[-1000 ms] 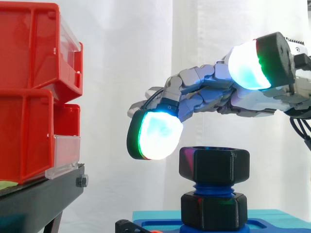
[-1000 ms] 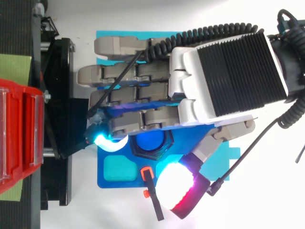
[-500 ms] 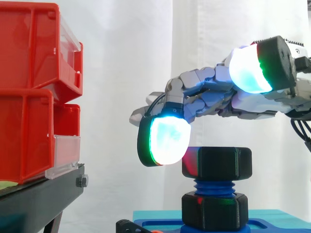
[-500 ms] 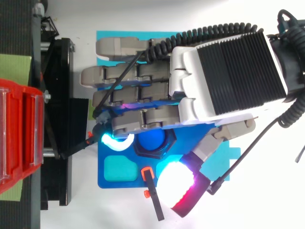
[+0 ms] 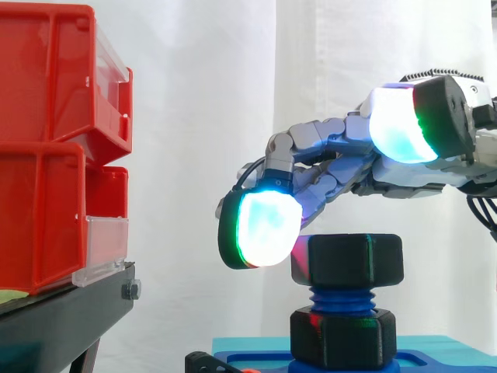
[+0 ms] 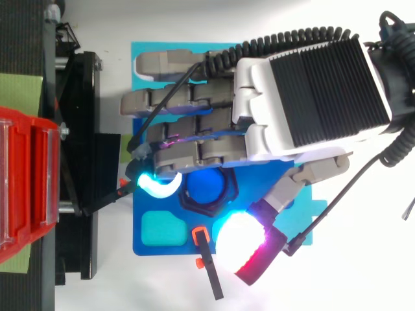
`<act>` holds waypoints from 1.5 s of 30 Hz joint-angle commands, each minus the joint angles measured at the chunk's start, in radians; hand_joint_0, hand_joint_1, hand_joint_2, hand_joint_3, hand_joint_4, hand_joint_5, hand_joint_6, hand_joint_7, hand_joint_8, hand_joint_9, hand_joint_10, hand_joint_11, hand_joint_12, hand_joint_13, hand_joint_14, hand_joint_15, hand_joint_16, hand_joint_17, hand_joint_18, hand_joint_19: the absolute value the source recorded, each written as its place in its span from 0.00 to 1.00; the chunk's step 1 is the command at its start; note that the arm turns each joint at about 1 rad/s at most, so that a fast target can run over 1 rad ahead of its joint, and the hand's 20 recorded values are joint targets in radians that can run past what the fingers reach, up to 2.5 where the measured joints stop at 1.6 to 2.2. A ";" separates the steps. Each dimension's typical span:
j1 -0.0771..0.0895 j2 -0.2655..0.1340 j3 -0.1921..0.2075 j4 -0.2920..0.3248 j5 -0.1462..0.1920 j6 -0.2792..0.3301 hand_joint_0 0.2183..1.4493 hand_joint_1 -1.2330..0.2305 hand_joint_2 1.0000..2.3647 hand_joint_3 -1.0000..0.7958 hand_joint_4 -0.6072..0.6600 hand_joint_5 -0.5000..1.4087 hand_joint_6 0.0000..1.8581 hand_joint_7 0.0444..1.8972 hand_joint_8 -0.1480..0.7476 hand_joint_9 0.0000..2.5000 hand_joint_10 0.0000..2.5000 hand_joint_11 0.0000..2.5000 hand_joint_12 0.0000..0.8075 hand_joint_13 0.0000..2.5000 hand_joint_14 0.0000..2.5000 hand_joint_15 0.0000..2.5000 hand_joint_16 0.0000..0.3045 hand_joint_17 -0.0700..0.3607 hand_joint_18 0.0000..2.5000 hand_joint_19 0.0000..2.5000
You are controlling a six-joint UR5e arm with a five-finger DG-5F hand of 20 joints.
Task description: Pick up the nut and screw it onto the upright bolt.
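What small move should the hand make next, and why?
Probably the hand should sweep its glowing fingertip sideways to turn the nut: the nut sits high on the blue bolt, bare threads below it, with that fingertip at its left side.

White curtain (image 5: 225, 85) behind red bins (image 5: 46, 148) (black stand (image 5: 62, 311)).
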State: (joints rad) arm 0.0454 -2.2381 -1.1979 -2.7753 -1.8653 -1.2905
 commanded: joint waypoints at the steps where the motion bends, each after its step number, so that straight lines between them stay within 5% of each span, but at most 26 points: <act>1: -0.002 0.000 0.000 -0.001 -0.002 0.000 0.24 0.75 0.00 0.28 0.64 0.25 0.27 0.64 0.48 0.30 0.00 0.00 0.34 0.12 0.00 0.00 0.10 0.32 0.00 0.00; 24: -0.030 0.000 0.009 0.002 -0.023 -0.001 0.25 0.71 0.00 0.28 0.60 0.29 0.27 0.75 0.50 0.46 0.00 0.00 0.29 0.22 0.00 0.00 0.07 0.27 0.07 0.00; 36: -0.042 0.000 0.054 -0.041 -0.029 -0.001 0.25 0.69 0.00 0.28 0.58 0.30 0.27 0.75 0.48 0.51 0.00 0.00 0.25 0.26 0.00 0.00 0.06 0.25 0.11 0.00; 45: -0.030 0.000 0.078 -0.075 -0.028 -0.001 0.25 0.70 0.00 0.28 0.67 0.25 0.27 0.56 0.49 0.45 0.00 0.00 0.29 0.22 0.00 0.00 0.07 0.27 0.07 0.00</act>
State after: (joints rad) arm 0.0092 -2.2379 -1.1240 -2.8428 -1.8932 -1.2916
